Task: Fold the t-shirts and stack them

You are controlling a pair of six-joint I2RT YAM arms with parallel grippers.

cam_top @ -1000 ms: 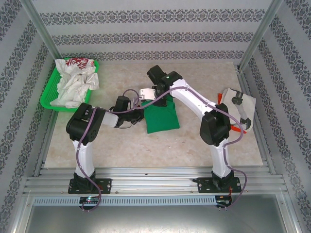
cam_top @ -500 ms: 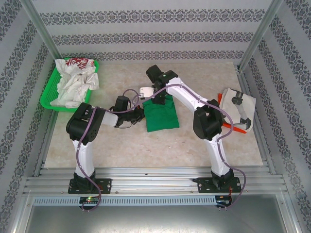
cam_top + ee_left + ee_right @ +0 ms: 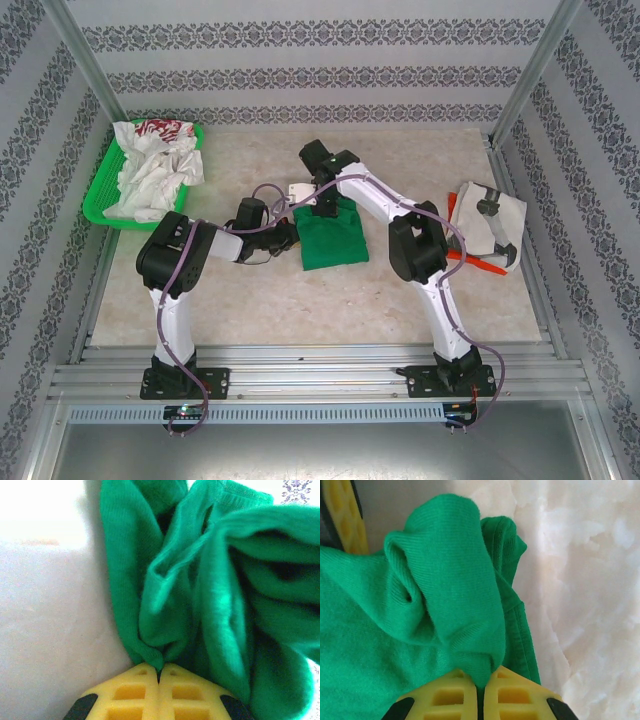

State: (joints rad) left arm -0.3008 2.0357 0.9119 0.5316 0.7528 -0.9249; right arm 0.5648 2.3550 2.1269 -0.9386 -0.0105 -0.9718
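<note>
Pinching a bunched fold of the green t-shirt (image 3: 200, 605), the left pincer (image 3: 159, 674) has its yellow fingertips pressed together on the cloth, which rises from them in deep ridges. The right pincer (image 3: 481, 682) is likewise closed on a rolled edge of the same shirt. The fabric puckers up just above its tips, and the pale marbled desk (image 3: 580, 580) lies bare beside it. Seen from above, both pincers meet at the far left part of the shirt, the left arm reaching in from the left and the right arm stretching across from the right. The rest of the shirt lies flat as a rough rectangle near the middle of the desk. At the far left corner of the desk sits a green mesh basket (image 3: 98, 200) heaped with crumpled white t-shirts (image 3: 150, 175), a white t-shirt with red print (image 3: 165, 128) at its far end. Near the right edge lies a white cloth with dark marks (image 3: 495, 220) over something red-orange.
</note>
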